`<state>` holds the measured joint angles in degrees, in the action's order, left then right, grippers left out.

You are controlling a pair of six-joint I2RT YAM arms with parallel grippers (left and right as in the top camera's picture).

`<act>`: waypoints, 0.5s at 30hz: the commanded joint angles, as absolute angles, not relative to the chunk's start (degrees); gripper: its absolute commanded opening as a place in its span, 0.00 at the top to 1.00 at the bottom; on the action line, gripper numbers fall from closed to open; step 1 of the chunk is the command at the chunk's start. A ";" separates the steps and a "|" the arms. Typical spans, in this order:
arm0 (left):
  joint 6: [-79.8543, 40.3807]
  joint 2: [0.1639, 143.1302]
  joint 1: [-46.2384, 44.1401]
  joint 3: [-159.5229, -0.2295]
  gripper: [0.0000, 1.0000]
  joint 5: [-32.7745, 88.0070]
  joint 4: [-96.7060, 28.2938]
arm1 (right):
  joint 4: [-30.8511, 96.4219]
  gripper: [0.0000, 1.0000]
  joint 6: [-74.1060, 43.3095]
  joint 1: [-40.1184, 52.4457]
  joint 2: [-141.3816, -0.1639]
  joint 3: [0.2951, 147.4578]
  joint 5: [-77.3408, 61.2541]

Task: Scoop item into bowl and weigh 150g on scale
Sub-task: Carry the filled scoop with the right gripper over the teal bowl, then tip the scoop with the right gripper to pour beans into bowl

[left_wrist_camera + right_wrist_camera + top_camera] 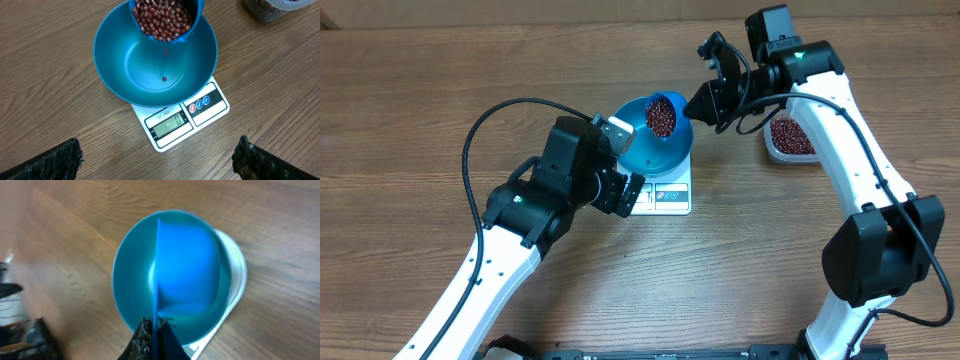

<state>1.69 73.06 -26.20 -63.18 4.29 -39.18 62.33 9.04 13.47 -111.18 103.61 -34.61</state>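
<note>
Table: we see one brown wood-grain tabletop (410, 80) behind everything in all three views.
Grain: we note long darker streaks running across the boards.
Light: we find it soft, even, shadows faint.

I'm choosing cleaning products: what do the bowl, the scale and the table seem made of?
Bowl: probably plastic, smooth, slightly glossy; even blue with soft highlights. Scale: white casing, likely plastic, smooth, with printed buttons. Table: wood or wood-look laminate, matte; grain lines show, but not which.

Tilted scoop (187, 265) directly above bowl (125, 60)
</note>
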 commanded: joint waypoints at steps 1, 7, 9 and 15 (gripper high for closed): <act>2.76 73.06 -25.89 -63.16 0.00 4.08 -38.94 | 60.84 0.96 11.66 15.03 -110.59 105.56 -31.22; 2.76 73.06 -25.89 -63.16 0.00 4.08 -38.96 | 60.40 0.96 15.62 17.63 -110.59 105.56 -27.66; 2.76 73.06 -25.89 -63.16 0.00 4.08 -38.94 | 60.45 0.96 16.64 18.22 -110.59 105.56 -27.14; 2.76 73.06 -25.89 -63.16 0.00 4.08 -38.94 | 60.49 0.96 20.82 19.73 -110.59 105.56 -25.47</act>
